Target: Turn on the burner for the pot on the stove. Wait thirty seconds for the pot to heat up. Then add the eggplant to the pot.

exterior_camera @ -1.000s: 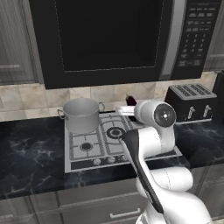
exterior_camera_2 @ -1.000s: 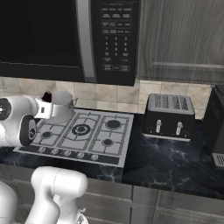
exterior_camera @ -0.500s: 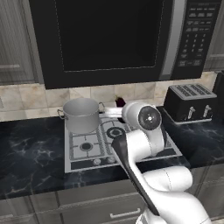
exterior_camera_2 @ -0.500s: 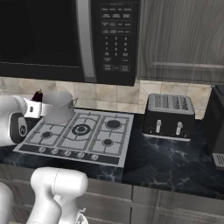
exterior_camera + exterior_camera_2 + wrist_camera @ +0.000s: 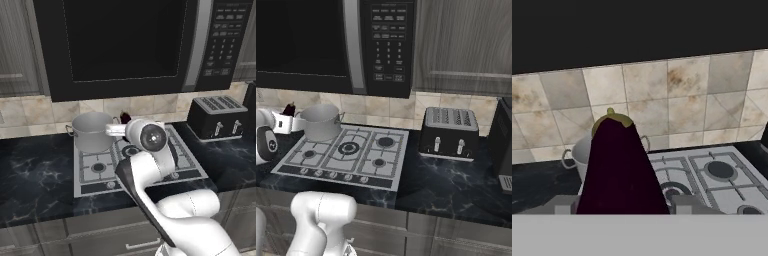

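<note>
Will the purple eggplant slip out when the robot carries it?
Probably not: the eggplant looks stiff and sits between the fingers. Its skin looks smooth, so it might slide. It tapers to one end, so once dropped it would likely roll.

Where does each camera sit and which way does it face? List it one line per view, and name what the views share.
Left base view: behind the arm to its left, looking down over the stove, pot and toaster; the white arm rises at lower right.
Right base view: behind to its right, facing the microwave and stove; white arm parts at lower left.
Hand view: on the hand, looking along the gripper clamping the eggplant, toward the tiled wall.
Shared: pot and stove appear in all three.
</note>
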Motion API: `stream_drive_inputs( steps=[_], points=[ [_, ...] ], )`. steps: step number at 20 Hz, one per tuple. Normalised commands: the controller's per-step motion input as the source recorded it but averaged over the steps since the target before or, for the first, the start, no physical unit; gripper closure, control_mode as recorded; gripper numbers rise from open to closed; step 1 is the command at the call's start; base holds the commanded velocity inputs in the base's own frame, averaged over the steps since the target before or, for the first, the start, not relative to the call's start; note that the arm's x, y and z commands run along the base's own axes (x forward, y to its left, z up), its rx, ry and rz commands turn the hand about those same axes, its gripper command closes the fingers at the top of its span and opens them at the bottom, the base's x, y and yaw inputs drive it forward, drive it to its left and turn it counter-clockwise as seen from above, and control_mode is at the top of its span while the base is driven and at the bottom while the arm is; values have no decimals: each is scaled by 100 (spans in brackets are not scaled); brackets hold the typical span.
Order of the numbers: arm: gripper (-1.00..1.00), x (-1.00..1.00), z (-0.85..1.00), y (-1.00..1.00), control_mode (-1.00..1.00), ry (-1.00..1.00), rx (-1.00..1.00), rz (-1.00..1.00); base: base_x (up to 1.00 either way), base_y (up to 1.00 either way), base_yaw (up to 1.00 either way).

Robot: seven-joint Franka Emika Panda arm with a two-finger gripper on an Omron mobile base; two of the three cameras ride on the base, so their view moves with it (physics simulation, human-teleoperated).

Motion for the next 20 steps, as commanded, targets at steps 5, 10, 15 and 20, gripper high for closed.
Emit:
stream_drive_inputs(
  steps=[5,10,15,20],
  points=[
    [100,10,0,38,-100,0,0,0,0,0,0],
    [100,32,0,34,-100,0,0,0,0,0,0],
    [100,39,0,16,-100,1,0,0,0,0,0],
    [100,36,0,11,-100,0,0,0,0,0,0]
  ],
)
